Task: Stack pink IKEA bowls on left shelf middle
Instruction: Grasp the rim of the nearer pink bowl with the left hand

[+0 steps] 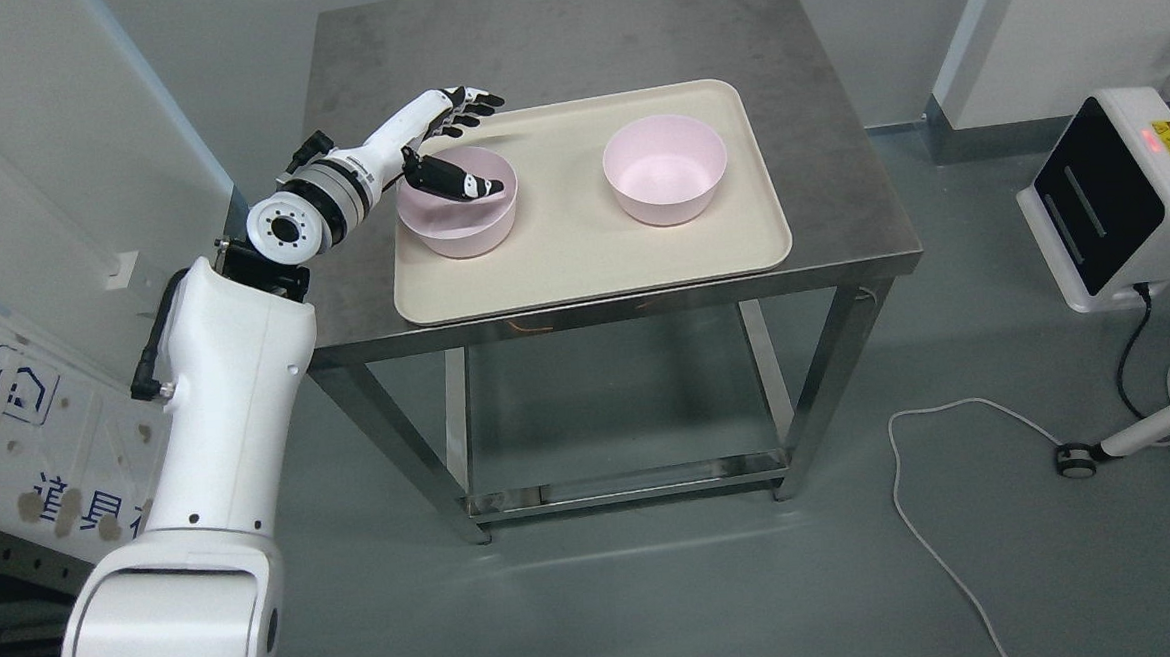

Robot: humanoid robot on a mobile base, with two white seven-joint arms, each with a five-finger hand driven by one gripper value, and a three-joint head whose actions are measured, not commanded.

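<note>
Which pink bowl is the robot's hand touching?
The left bowl on the tray. The left hand has its thumb inside that bowl's rim, fingers spread behind it. The right bowl sits alone, untouched.

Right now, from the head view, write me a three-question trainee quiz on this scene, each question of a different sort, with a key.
1. True or false: both pink bowls sit on the beige tray.
2. Multiple choice: where is the left hand?
A. over the right bowl
B. at the left bowl, thumb inside its rim, fingers spread beyond it
C. under the steel table
3. Fill in: the bowls are not yet ____; they stand apart on the tray.

Key: 1 true; 2 B; 3 stacked.
</note>
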